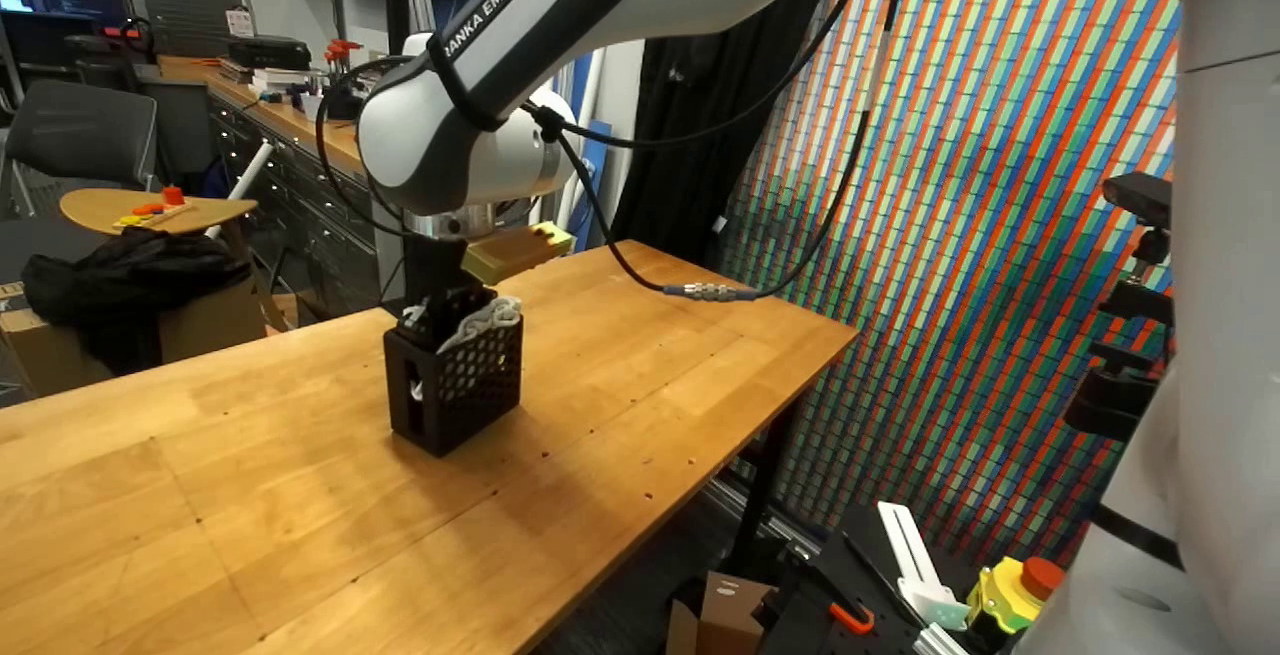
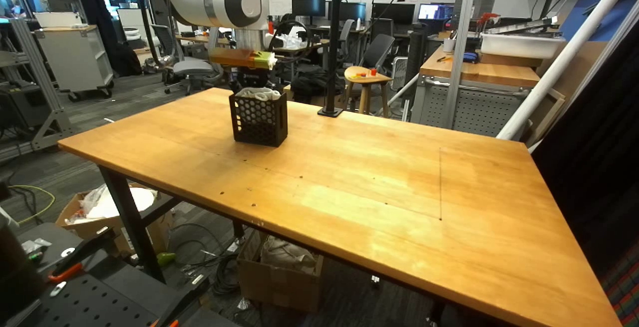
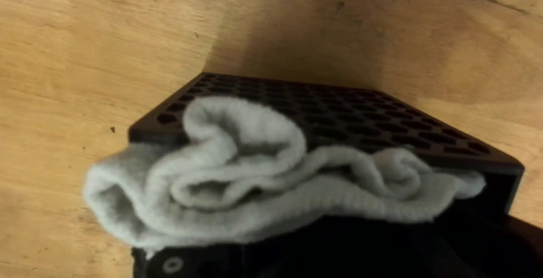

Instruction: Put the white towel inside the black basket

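Observation:
The black basket (image 1: 478,385) stands upright on the wooden table and has honeycomb holes in its wall. It also shows in an exterior view (image 2: 259,123) and in the wrist view (image 3: 339,112). The white towel (image 1: 490,319) is bunched in the basket's mouth, with folds rising above the rim in both exterior views (image 2: 258,94). In the wrist view the towel (image 3: 254,210) lies against the gripper's dark body, and one fold hangs past the basket's end. My gripper (image 1: 438,320) points down into the basket opening beside the towel. Its fingertips are hidden by basket and towel, so its opening does not show.
The wooden table (image 2: 389,167) carries the basket near its far long edge in an exterior view. A black post (image 2: 330,110) stands on the table close to the basket. A cable loop (image 1: 700,291) hangs from the arm above the table.

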`<action>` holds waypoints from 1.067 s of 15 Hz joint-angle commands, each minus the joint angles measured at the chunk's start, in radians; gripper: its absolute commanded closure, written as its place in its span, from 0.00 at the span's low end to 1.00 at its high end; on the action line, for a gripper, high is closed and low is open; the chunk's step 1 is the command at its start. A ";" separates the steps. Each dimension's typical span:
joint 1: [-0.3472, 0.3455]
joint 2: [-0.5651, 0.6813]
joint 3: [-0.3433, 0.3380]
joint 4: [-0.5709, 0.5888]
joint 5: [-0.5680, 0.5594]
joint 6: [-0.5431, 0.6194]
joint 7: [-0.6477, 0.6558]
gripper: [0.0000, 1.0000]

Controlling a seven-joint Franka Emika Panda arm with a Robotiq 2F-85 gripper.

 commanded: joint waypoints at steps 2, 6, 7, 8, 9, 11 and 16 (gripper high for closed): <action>-0.030 0.058 0.026 0.038 0.063 -0.014 -0.082 0.95; -0.027 0.039 0.018 0.028 0.054 -0.013 -0.078 0.95; -0.023 0.021 0.012 0.020 0.042 -0.013 -0.065 0.95; -0.019 0.009 0.007 0.015 0.032 -0.014 -0.056 0.95; -0.014 -0.007 0.000 0.009 0.016 -0.015 -0.043 0.95; -0.005 -0.034 -0.010 0.002 -0.013 -0.024 -0.022 0.95; 0.004 -0.061 -0.023 0.007 -0.081 -0.043 0.018 0.95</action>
